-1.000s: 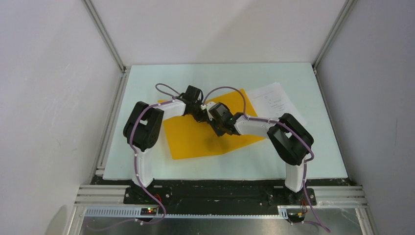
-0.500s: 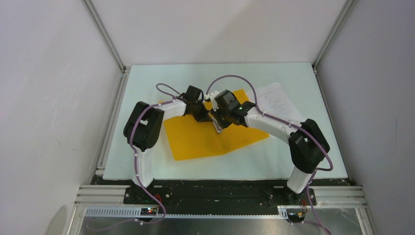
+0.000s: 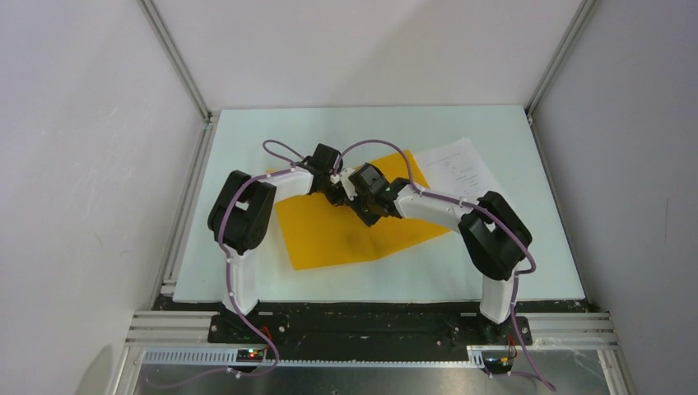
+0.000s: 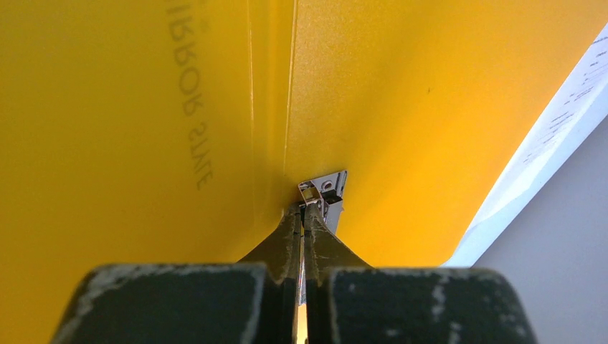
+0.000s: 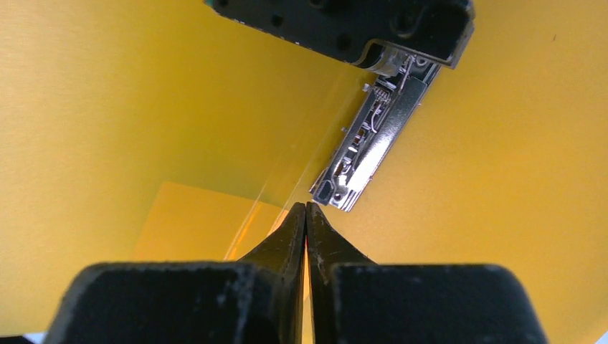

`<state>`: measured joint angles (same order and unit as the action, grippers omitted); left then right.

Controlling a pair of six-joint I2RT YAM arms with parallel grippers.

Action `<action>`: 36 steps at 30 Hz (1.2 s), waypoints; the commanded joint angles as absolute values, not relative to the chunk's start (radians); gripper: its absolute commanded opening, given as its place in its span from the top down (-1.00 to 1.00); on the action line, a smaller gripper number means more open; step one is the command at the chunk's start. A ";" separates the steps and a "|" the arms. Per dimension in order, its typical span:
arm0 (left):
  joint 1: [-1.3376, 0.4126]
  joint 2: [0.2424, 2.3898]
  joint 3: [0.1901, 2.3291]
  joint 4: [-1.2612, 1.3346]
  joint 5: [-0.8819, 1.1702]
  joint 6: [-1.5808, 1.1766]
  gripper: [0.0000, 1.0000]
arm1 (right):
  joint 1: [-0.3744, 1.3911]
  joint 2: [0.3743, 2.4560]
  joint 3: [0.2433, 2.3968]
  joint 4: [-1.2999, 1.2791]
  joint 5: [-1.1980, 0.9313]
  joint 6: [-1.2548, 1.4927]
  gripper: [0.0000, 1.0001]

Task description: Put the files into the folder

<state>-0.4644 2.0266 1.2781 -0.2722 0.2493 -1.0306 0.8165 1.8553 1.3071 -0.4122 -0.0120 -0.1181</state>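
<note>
The folder (image 3: pixel 329 234) lies open and flat on the table, orange-yellow, with a metal clip bar (image 5: pixel 366 150) along its inner spine. The files (image 3: pixel 461 169), white printed sheets, lie on the table at the folder's back right corner, partly under its cover. My left gripper (image 3: pixel 340 197) is shut, its tips pressed against the far end of the clip bar (image 4: pixel 326 190). My right gripper (image 3: pixel 365 217) is also shut, its tips (image 5: pixel 306 208) moving just above the spine just short of the clip's near end. Nothing shows between either pair of fingers.
Both arms meet over the folder's middle, the grippers nearly touching each other. The left gripper's body (image 5: pixel 344 25) fills the top of the right wrist view. White enclosure walls (image 3: pixel 99 164) stand on three sides of the pale table (image 3: pixel 510 263).
The right arm lifted and swung back with its jaws partly apart, then came back over the spine and shut, still raised above it. The left gripper has stayed put on the clip.
</note>
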 commanded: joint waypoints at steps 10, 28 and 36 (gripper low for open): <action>-0.473 2.094 1.253 -0.397 0.157 -0.981 1.00 | 0.810 1.918 1.329 -0.346 0.065 -0.147 0.86; -0.472 2.094 1.253 -0.397 0.156 -0.982 1.00 | 0.814 1.961 1.335 -0.370 0.020 -0.145 0.82; -0.473 2.094 1.253 -0.396 0.156 -0.981 0.99 | 0.819 1.970 1.335 -0.386 -0.024 -0.136 0.72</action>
<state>-0.4644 2.0270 1.2785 -0.2737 0.2493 -1.0275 0.8120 1.9392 1.3170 -0.3683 0.0353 -0.1368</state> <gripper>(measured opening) 0.009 0.101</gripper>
